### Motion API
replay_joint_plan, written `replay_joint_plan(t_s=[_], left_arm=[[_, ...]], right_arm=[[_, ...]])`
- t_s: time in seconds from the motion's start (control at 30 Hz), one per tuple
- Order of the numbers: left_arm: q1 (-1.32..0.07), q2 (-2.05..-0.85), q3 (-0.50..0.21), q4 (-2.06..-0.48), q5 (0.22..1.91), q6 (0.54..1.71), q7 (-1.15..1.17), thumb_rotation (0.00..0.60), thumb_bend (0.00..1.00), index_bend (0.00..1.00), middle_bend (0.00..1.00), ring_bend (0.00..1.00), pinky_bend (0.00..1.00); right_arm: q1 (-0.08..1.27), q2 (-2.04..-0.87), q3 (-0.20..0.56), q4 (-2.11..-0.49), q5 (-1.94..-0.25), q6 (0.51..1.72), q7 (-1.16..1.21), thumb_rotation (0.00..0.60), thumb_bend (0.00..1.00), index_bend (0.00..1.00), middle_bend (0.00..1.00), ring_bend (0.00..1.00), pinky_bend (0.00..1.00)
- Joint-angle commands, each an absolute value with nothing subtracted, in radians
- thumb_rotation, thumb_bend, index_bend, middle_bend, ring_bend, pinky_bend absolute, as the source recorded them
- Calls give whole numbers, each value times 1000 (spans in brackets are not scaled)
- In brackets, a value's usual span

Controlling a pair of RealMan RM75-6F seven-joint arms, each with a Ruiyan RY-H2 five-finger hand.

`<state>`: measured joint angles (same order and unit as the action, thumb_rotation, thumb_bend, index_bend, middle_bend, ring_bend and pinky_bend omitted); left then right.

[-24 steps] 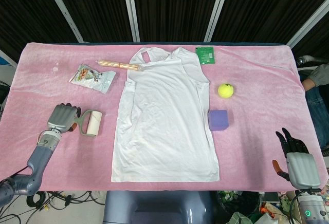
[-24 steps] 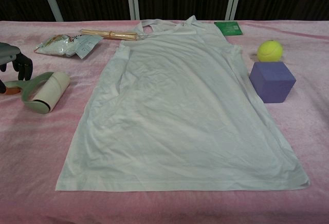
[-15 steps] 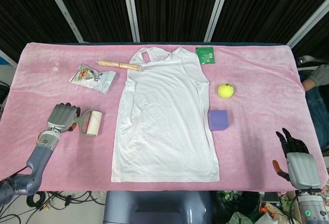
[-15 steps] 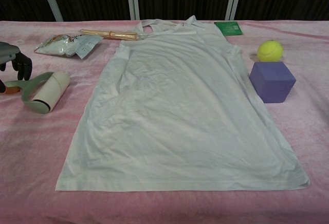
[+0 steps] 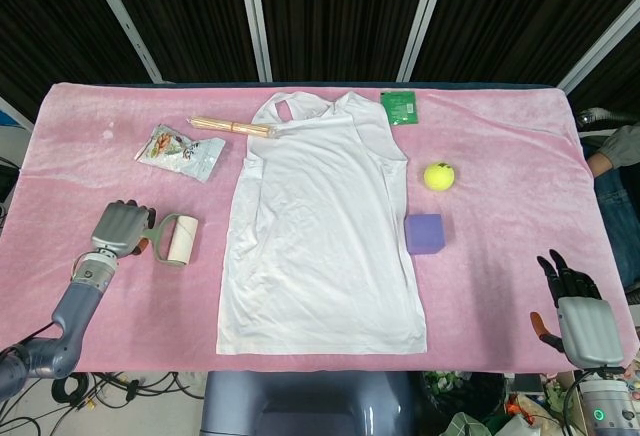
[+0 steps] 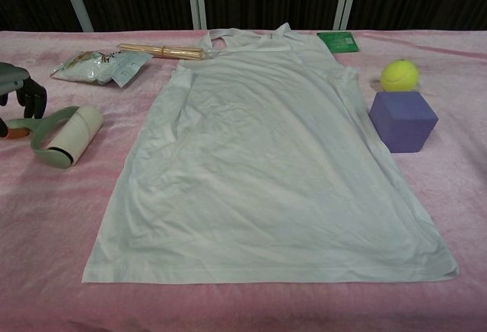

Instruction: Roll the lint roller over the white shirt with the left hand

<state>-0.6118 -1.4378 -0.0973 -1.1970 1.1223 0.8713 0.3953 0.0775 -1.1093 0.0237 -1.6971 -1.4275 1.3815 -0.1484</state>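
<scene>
Head view alone shows the right hand [image 5: 582, 326], fingers spread, at 5 o'clock. Chest view shows the left hand [image 6: 17, 92], fingers curled over the lint roller [image 6: 62, 135] handle, at 9 o'clock of the white shirt [image 6: 266, 164]; whether it grips, I cannot tell.

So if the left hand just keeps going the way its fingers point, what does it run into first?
Most likely the sage-green handle of the lint roller. The left hand sits right beside it with its fingers toward the handle, and the white paper roll lies just past that. Whether they already touch is hard to tell.
</scene>
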Motion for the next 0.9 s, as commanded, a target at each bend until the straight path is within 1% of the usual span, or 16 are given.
replay_joint_plan(t_s=[0.03, 0.17, 0.27, 0.37, 0.5, 0.57, 0.7, 0.9], left_arm=[[-612, -1439, -95, -1196, 1119, 870, 399, 600, 315, 497, 487, 322, 403], [-612, -1444, -90, -1189, 1116, 866, 400, 600, 330, 503, 488, 322, 404], [-614, -1448, -88, -1183, 1116, 863, 400, 600, 358, 515, 499, 339, 430], [-615, -1451, -86, -1178, 1120, 864, 397, 600, 410, 547, 534, 378, 492], [-611, -1460, -80, -1166, 1157, 881, 357, 600, 507, 599, 588, 449, 628], [-607, -1462, -80, -1161, 1175, 889, 323, 600, 536, 611, 601, 468, 668], [-596, -1455, -79, -1154, 1203, 908, 266, 600, 550, 640, 625, 491, 673], [-565, -1430, -78, -1179, 1230, 940, 168, 600, 552, 650, 637, 503, 675]], right_arm=[[78, -1109, 24, -1699, -1426, 1380, -148, 600, 281, 41, 0, 147, 151], [77, -1108, 24, -1701, -1424, 1379, -147, 600, 282, 41, 0, 147, 150], [77, -1107, 25, -1703, -1419, 1377, -145, 600, 282, 41, 0, 148, 151], [77, -1106, 25, -1706, -1415, 1374, -142, 600, 282, 41, 0, 148, 151], [77, -1104, 25, -1710, -1410, 1371, -139, 600, 282, 41, 0, 148, 151], [77, -1103, 25, -1712, -1410, 1370, -139, 600, 282, 41, 0, 148, 151], [77, -1101, 26, -1715, -1407, 1369, -136, 600, 282, 41, 0, 148, 150], [77, -1099, 27, -1720, -1397, 1364, -133, 600, 282, 41, 0, 148, 151]])
